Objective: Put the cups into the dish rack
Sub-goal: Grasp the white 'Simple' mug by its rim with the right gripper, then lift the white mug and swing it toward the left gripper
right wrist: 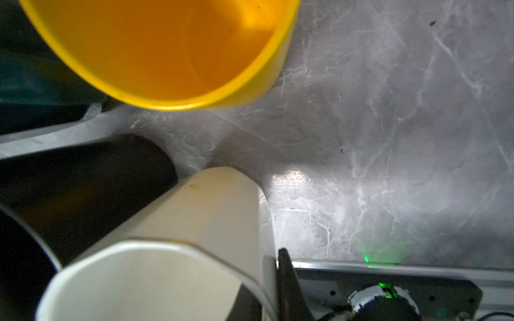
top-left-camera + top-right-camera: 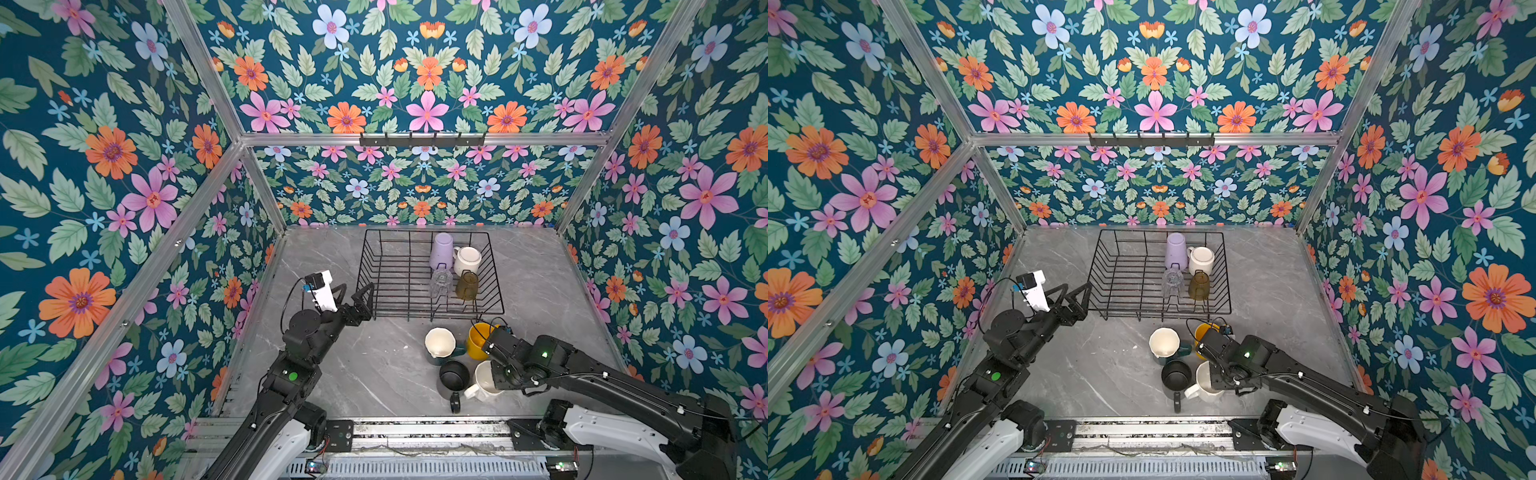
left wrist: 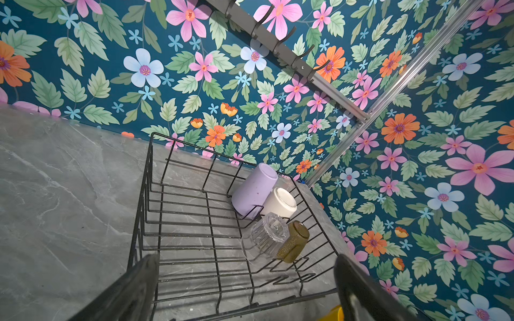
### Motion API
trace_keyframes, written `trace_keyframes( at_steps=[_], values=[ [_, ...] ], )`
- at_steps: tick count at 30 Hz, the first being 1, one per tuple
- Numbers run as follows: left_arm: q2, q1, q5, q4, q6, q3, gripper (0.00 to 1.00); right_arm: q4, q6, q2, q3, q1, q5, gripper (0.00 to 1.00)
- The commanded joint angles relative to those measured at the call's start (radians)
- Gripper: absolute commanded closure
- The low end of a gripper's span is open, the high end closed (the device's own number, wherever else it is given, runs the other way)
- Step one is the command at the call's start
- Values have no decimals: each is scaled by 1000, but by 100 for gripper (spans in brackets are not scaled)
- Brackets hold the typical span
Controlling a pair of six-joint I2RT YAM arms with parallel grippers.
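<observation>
The black wire dish rack [image 2: 374, 270] stands at the back of the table. Upside down in its right half are a lavender tumbler [image 2: 441, 251], a white mug [image 2: 467, 261], a clear glass [image 3: 267, 236] and an olive-amber glass [image 3: 294, 241]. In front of the rack, upright on the table, cluster a dark green mug [image 2: 440, 343], a yellow mug [image 1: 167, 50], a black mug [image 2: 454, 376] and a white mug [image 2: 1202, 380]. My right gripper [image 1: 268, 280] is shut on this white mug's rim, one finger inside and one outside. My left gripper [image 2: 353, 293] hangs open and empty by the rack's front left corner.
The table is grey marble [image 2: 374, 374] with floral walls on three sides. A metal rail [image 2: 415, 432] runs along the front edge. A black hook bar [image 2: 422, 139] hangs high on the back wall. The rack's left half holds no cups.
</observation>
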Motion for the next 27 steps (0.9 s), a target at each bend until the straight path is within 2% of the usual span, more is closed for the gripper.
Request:
trace_keyframes(
  at_steps=[1, 2, 7, 17, 22, 24, 27],
  values=[
    [0, 1, 2, 41, 3, -3, 0, -23, 16, 1, 4, -1, 51, 97],
    [-1, 1, 2, 41, 2, -3, 0, -24, 17, 0, 5, 0, 52, 100],
    [-5, 1, 0, 41, 4, -4, 0, -57, 26, -19, 28, -1, 57, 100],
    [-13, 1, 23, 77, 6, -13, 0, -119, 26, -237, 160, -1, 79, 100],
    [-16, 1, 63, 138, 8, -31, 0, -96, -22, -271, 230, -18, 81, 100],
    [-18, 1, 92, 178, 11, -44, 0, -39, -58, -276, 239, -48, 35, 100],
    [-15, 1, 156, 252, 21, -64, 0, 91, -113, -279, 226, -144, -123, 100]
  ],
)
